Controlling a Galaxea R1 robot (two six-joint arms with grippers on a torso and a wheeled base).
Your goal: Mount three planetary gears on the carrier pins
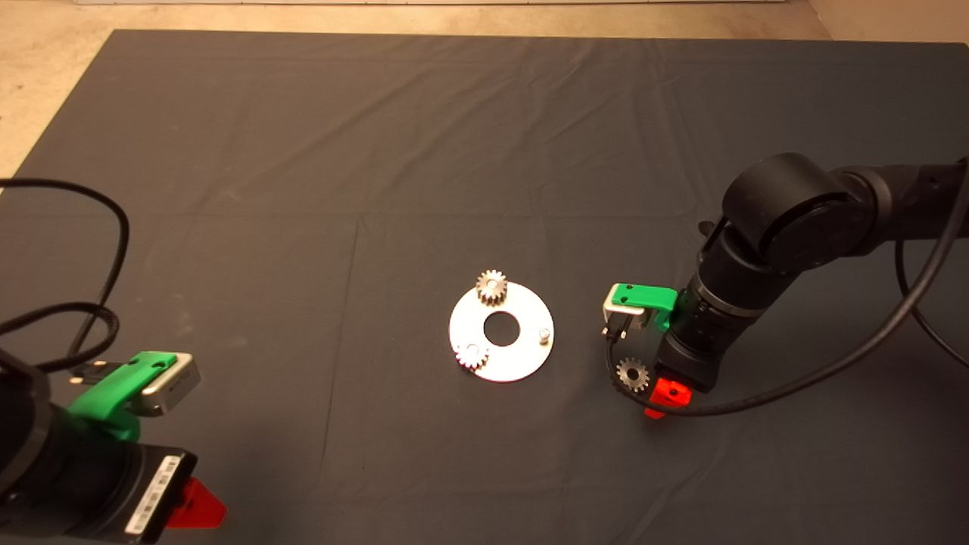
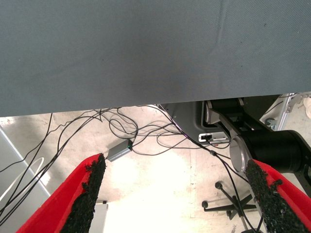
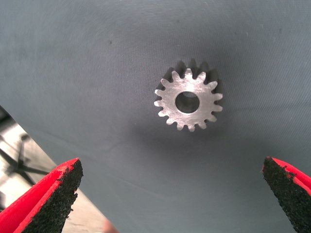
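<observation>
A pale metal disc (image 1: 522,359) with a large centre hole lies mid-mat. Two planetary gears sit on carrier pins: one at the disc's far edge (image 1: 492,287), one at its near-left edge (image 1: 471,355). One carrier pin (image 1: 542,333) on the right side stands bare. A third planetary gear (image 1: 632,374) (image 3: 188,100) lies flat on the mat to the right of the disc. My right gripper (image 1: 662,400) (image 3: 172,167) hovers over that gear, open, its pads (image 3: 53,194) wide apart and clear of it. My left gripper (image 1: 195,506) (image 2: 175,167) waits open at the lower left.
Black cables loop off the right wrist close to the loose gear (image 1: 681,412) and back up along the right arm. The left wrist view shows the mat's edge (image 2: 146,104) and the floor beyond with wires and a stand.
</observation>
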